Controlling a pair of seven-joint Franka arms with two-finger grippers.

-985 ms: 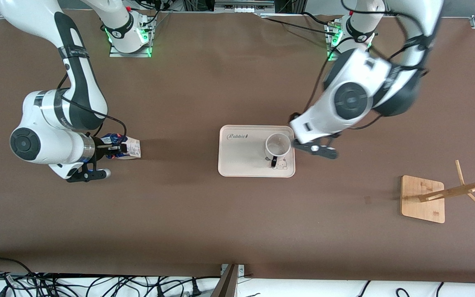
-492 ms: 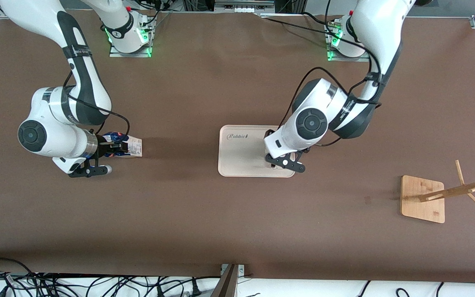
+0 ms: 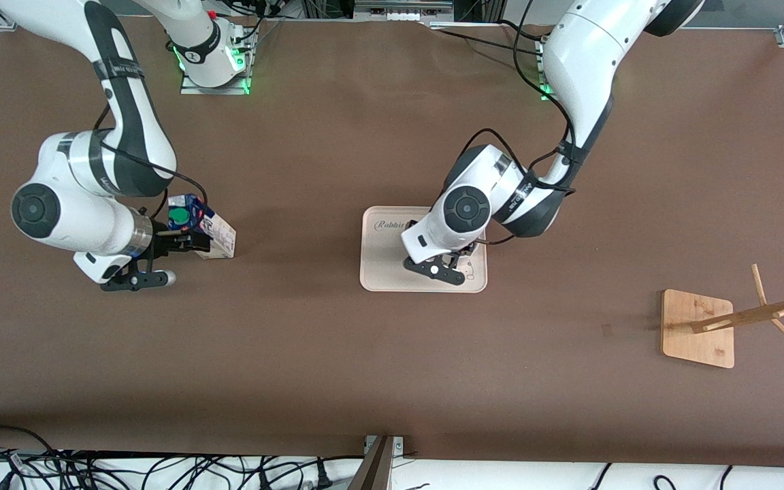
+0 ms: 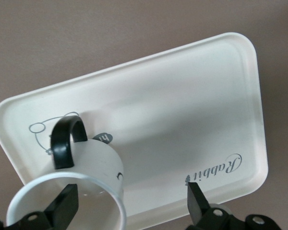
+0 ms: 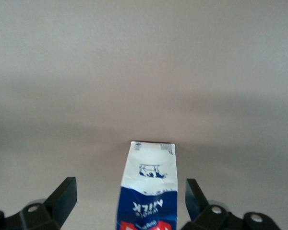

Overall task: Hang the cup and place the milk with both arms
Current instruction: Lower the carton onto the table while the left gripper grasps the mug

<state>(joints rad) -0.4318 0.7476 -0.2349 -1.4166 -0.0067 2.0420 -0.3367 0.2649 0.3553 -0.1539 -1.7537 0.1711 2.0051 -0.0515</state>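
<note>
Our left gripper (image 4: 129, 206) hangs spread over the small white ceramic mug (image 4: 81, 179) on the cream plastic tray (image 4: 182, 120); its wrist hides the mug from the front. Our right gripper (image 5: 129, 201) stands spread around the blue-and-white gable-top milk carton (image 3: 203, 228) toward the right arm's end of the brown table (image 3: 365, 354), with bare table around it.

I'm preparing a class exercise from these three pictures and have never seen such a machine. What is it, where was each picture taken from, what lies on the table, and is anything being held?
Two white robot arms stand at a brown table. The big picture looks down from across the table; each small one comes from a camera on one arm's wrist.

The left hand is open, low over the cup, one finger inside its rim and one outside. The cup stands on a cream tray.

The right hand is open on either side of the milk carton, toward the right arm's end of the table, not gripping it.

A wooden cup rack waits toward the left arm's end. Nothing is held.
</note>
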